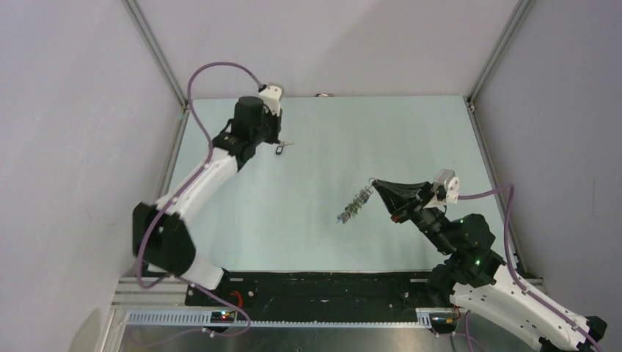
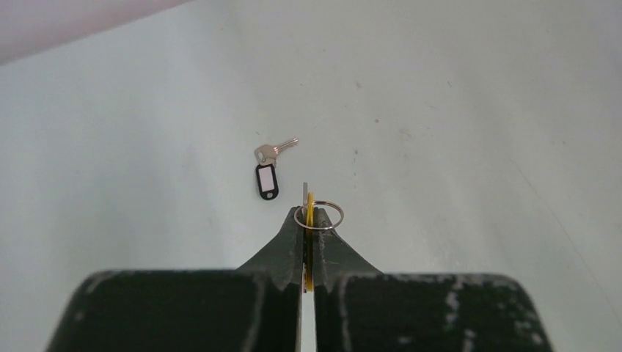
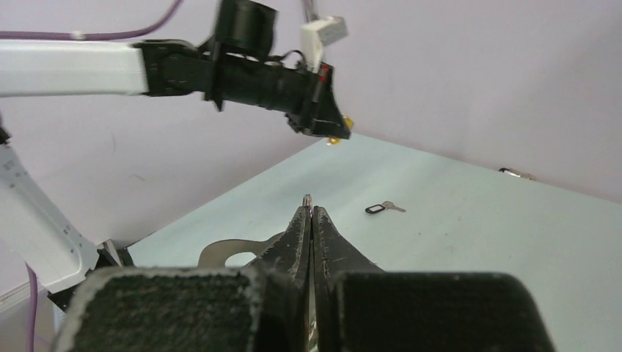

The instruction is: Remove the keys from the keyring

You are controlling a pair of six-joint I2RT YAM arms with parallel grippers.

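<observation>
My left gripper [image 2: 309, 217] is shut on a yellow-tagged key [image 2: 310, 204] with a small split ring [image 2: 331, 218], held above the table at the far left [image 1: 283, 144]. A key with a black tag [image 2: 268, 179] lies loose on the table just beyond it; it also shows in the right wrist view [image 3: 382, 208]. My right gripper [image 3: 309, 210] is shut on the grey-beige keyring [image 3: 220, 251], lifted over mid-table [image 1: 376, 184]. A bunch of several keys [image 1: 354, 206] hangs from it to the left.
The pale green table [image 1: 330, 242] is bounded by frame posts and grey walls on three sides. A small metal object [image 1: 323, 94] sits at the far edge. The left arm [image 3: 242, 70] reaches across the top of the right wrist view.
</observation>
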